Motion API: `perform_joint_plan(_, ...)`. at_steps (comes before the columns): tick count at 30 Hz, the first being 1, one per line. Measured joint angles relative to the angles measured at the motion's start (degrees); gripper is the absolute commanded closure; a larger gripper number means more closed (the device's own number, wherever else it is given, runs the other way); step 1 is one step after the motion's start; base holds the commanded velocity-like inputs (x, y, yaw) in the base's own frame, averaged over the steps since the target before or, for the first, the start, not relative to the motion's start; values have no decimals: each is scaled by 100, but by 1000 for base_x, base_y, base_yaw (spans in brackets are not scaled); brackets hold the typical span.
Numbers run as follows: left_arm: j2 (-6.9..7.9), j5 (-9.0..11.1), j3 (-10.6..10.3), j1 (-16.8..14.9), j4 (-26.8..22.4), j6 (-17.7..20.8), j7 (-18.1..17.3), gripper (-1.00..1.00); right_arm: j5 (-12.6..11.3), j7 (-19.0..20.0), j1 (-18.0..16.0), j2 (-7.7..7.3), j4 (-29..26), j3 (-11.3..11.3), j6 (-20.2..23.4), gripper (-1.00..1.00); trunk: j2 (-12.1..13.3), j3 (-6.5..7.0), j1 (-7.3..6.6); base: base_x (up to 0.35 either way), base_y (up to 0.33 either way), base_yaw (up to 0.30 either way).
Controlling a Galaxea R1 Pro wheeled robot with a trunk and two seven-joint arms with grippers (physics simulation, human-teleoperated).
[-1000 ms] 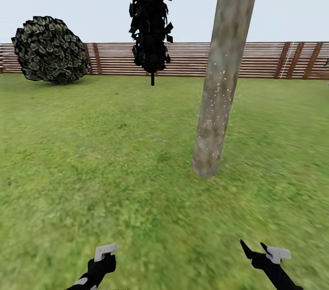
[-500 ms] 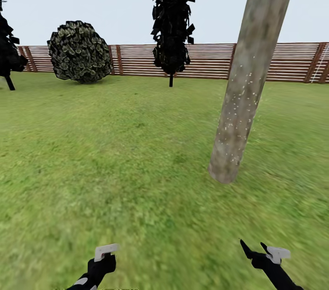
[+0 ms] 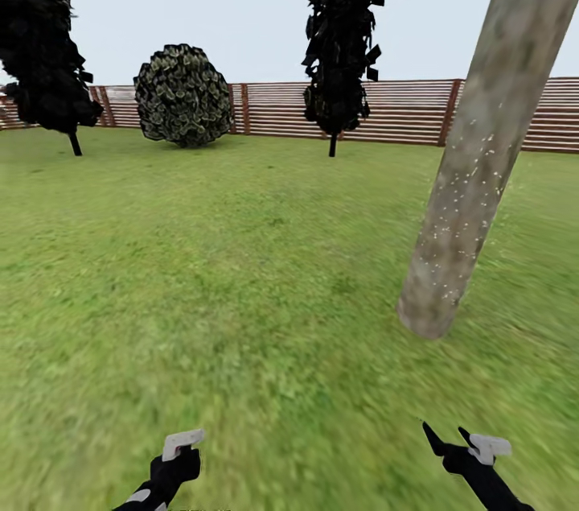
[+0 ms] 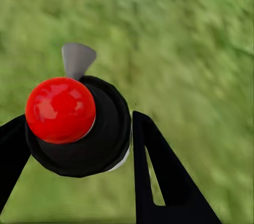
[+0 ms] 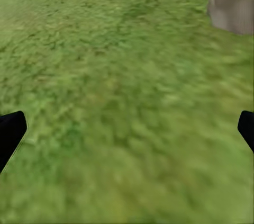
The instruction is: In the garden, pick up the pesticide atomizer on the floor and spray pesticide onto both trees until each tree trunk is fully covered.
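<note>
Head view: a thick mottled tree trunk [image 3: 482,149] leans across the right side, speckled with pale dots on its lower part, its base on the grass [image 3: 241,278]. Beyond stand a slatted fence [image 3: 402,110], a round bush [image 3: 183,95] and two near-black trees [image 3: 344,28].

The left gripper [image 4: 79,128] is closed around the pesticide atomizer [image 4: 79,123]; the left wrist view shows its black body with a red cap between the black fingers [image 4: 159,171], the grey trigger head projecting past it. In the head view only the pale mount of that gripper [image 3: 178,455] shows, not the atomizer.

The right gripper [image 3: 462,447] is spread wide and empty; the right wrist view shows its fingertips [image 5: 10,131] at opposite edges, grass between, and the trunk's base [image 5: 233,1] near.
</note>
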Motion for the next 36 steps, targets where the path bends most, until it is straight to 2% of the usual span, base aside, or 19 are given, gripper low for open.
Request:
perform_joint_plan(25, 0, 0, -1, -1, 0, 0, -3, 100, 0, -9, 0, 0, 0, 5, 0, -100, 0, 140, 0, 0, 0, 235)
perform_joint_plan(30, 0, 1, 0, 1, 0, 0, -4, 100, 0, -6, -2, 0, 0, 9, 0, -100, 0, 146, 0, 0, 0, 61)
perform_joint_plan(36, 0, 0, -1, -1, 0, 0, -3, 100, 0, -7, 1, 9, 0, 9, 0, -100, 0, 147, 0, 0, 0, 252)
